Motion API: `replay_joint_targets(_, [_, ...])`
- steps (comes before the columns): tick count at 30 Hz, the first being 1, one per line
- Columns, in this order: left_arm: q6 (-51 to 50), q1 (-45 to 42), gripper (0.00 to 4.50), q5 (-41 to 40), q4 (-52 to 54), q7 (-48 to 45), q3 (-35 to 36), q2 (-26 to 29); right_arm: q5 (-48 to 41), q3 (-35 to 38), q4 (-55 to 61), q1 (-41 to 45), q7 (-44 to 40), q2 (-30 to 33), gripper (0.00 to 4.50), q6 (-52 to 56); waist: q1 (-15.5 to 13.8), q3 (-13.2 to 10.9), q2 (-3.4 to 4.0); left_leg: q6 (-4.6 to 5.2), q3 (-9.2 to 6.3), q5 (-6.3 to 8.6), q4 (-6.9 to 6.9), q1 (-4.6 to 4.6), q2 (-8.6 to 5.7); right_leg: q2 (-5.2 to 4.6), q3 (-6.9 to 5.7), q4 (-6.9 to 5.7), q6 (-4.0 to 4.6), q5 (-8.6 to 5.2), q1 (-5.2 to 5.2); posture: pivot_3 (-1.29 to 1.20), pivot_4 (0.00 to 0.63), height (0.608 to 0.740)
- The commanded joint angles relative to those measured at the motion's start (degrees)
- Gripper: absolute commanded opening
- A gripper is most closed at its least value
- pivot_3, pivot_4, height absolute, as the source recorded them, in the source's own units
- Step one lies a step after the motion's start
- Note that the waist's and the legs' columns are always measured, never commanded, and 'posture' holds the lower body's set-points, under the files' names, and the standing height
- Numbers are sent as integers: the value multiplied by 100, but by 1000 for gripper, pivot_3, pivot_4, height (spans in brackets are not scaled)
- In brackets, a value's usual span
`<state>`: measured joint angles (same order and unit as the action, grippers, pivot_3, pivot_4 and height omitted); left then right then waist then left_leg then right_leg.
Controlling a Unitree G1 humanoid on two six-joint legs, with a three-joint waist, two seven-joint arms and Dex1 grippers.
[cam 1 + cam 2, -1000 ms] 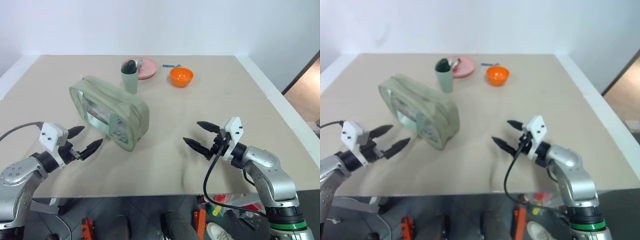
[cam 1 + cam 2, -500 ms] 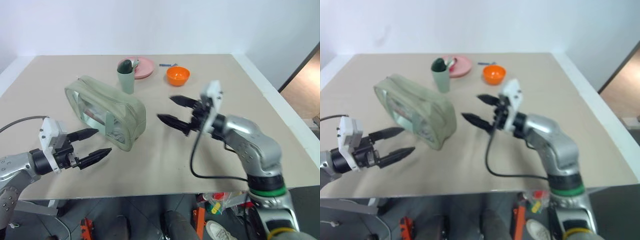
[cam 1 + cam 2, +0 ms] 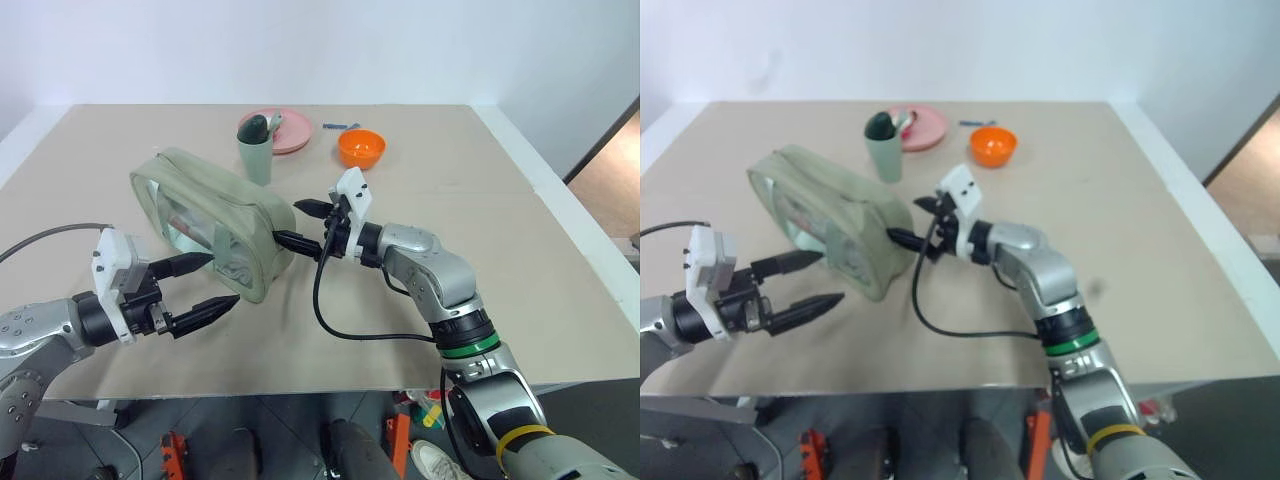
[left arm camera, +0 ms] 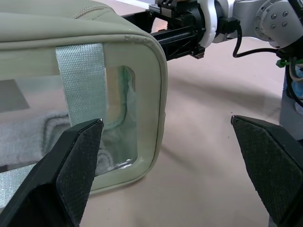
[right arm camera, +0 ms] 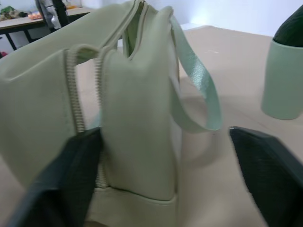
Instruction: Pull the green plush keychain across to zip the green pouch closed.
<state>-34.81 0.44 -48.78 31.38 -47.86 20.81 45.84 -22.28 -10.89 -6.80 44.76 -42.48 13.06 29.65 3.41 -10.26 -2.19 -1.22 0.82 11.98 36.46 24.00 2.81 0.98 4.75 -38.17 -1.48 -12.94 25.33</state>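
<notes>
The green pouch point(image 3: 215, 215) stands upright on the tan table, a clear window and a strap point(image 4: 80, 80) facing me. Its zipper point(image 5: 73, 94) runs up over the near end. The green plush keychain is hidden. My right gripper point(image 3: 292, 224) is at the pouch's near right end, open, its fingers straddling that end point(image 5: 137, 118); the same gripper point(image 4: 184, 33) is seen behind the pouch's corner. My left gripper point(image 3: 215, 280) stands open just in front of the pouch's window side, apart from it, with nothing between its fingers point(image 4: 71, 165).
Behind the pouch stands a pale green cup point(image 3: 258, 158) with a dark green object in it. Farther back are a pink plate point(image 3: 290, 132), an orange bowl point(image 3: 361, 150) and a small blue item point(image 3: 342, 127). The table's front edge point(image 3: 330, 385) is close below both arms.
My right gripper has swung left and forward from the table's right side to the pouch's end. My left gripper has moved right and up a little, closer to the pouch.
</notes>
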Motion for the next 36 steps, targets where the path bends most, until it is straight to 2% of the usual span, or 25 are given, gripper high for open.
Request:
replay_joint_targets(1, [132, -99, 4500, 67, 133, 59, -77, -64, -69, 140, 7, 300, -94, -164, 2774, -114, 1, 0, 0, 0, 0, -1, 1, 0, 1, 2, 0, -1, 1, 2, 0, 0, 150, 740])
replay_joint_targets(3, [147, -118, 4500, 103, 136, 80, -127, -98, -35, 136, -17, 331, -131, -194, 1942, -150, 0, 0, 0, -1, -5, -2, 4, -1, 4, 5, -4, -2, 1, 4, -1, 0, 150, 740])
replay_joint_targets(9, [188, -155, 4500, 192, 142, 102, -263, -214, -28, 172, 12, 363, -201, -233, 31, -208, -3, 0, 0, -2, -4, -2, 5, 2, 4, 4, -4, -2, 1, 4, -2, 0, 150, 740])
replay_joint_targets(17, [211, -266, 4500, 221, 65, 92, -378, -249, -189, 290, 318, 330, -571, -12, 31, -339, -7, 0, 0, -2, -8, -2, 5, 5, 3, 4, -4, -2, -1, 3, -2, 0, 150, 740])
replay_joint_targets(23, [187, -308, 4500, 176, 66, 66, -424, -239, -440, 506, 334, 422, -1859, 889, 31, -687, -37, 0, 0, -1, -8, -2, 7, 6, -1, 2, -5, -1, -4, 1, -3, 0, 150, 740])
replay_joint_targets(25, [170, -319, 4500, 155, 100, 75, -449, -243, -306, 590, -194, 484, -2699, 1477, 31, -1222, -60, -2, 3, -1, -8, -2, 7, 7, -1, 2, -4, -1, -4, 1, -2, 0, 150, 740])
replay_joint_targets(28, [160, -336, 4500, 128, 114, 54, -469, -231, -63, 593, -1104, 691, -3389, 1937, 31, -1952, -65, -2, 3, -1, -7, -2, 10, 4, -4, 0, -5, 0, -4, 1, -6, 0, 150, 740])
replay_joint_targets(32, [123, -450, 4500, 3, 110, -54, -517, -212, 424, 600, -2805, 1254, -3884, 2231, 31, -3061, -49, -4, 6, 1, 2, -3, 11, -8, -2, 4, -1, -1, 2, 10, -8, 0, 150, 740])
replay_joint_targets(36, [21, -566, 4500, -158, 179, -245, -641, -128, 610, 680, -3824, 1682, -4019, 2190, 31, -3545, -49, -5, 8, 2, 4, -3, 9, -18, 0, 7, 3, -3, 4, 11, -13, 0, 150, 740])
